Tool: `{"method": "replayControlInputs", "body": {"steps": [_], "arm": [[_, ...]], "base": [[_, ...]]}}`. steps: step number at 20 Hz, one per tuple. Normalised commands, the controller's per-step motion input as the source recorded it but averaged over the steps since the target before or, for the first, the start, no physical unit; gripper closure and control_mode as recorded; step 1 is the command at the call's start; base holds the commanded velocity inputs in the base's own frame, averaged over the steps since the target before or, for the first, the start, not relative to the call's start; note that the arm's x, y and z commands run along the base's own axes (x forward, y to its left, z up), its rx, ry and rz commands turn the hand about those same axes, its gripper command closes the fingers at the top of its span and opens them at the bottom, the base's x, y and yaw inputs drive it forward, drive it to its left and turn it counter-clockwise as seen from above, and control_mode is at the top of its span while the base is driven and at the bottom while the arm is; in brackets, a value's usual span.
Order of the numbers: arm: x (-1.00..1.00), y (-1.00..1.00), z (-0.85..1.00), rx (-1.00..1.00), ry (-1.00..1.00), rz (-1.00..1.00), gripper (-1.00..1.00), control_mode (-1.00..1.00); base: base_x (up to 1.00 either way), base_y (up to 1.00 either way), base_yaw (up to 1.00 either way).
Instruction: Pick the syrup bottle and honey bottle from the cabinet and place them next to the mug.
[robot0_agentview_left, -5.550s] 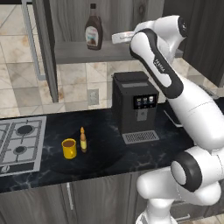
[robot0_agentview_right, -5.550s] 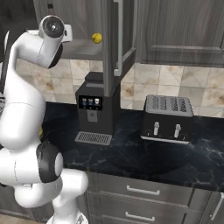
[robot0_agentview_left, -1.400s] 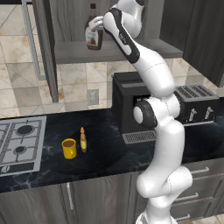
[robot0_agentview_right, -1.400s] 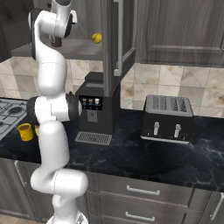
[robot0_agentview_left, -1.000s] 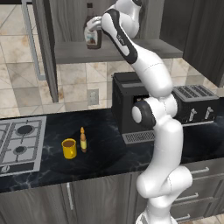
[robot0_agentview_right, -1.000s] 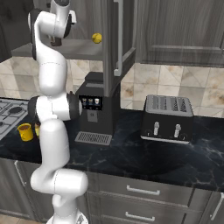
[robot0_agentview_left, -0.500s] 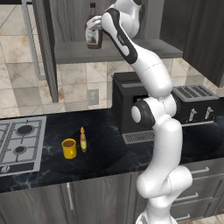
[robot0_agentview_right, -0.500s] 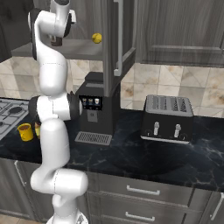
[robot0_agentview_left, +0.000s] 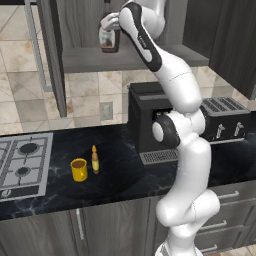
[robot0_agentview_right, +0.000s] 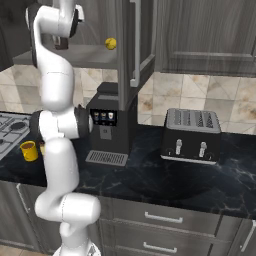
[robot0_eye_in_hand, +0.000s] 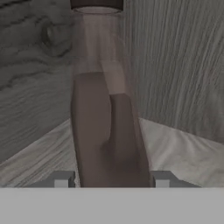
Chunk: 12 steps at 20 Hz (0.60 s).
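Between the fingertips of the gripper (robot0_eye_in_hand: 109, 178), just above the cabinet (robot0_agentview_left: 135, 57) shelf, is the syrup bottle (robot0_eye_in_hand: 107, 131), pinched at its wide body; rigid, smooth, likely slippery and top-heavy.

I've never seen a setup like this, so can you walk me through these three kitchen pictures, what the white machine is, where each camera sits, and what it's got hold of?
It is a white robot arm on a driving base, in a computer-drawn kitchen. Two cameras sit behind it, one left, one right; the third rides on its hand. On the counter stand a mug, a honey bottle, a coffee machine and a toaster; a stove is set in. The gripper reaches into the cabinet, its fingers closed on either side of the syrup bottle, which looks lifted a little off the shelf.
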Motion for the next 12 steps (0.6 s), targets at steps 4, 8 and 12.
{"method": "replayControlInputs", "body": {"steps": [4, 8, 12], "arm": [[-1.0, -0.2, 0.03, 0.03, -0.18, 0.0, 1.0, -1.0], [-0.97, -0.31, -0.12, 0.02, -0.09, 0.0, 1.0, -1.0], [-0.74, -0.21, -0.3, 0.0, -0.05, 0.0, 1.0, -1.0]], "base": [[0.0, 0.0, 0.0], [0.0, 0.0, 0.0], [0.0, 0.0, 0.0]]}}
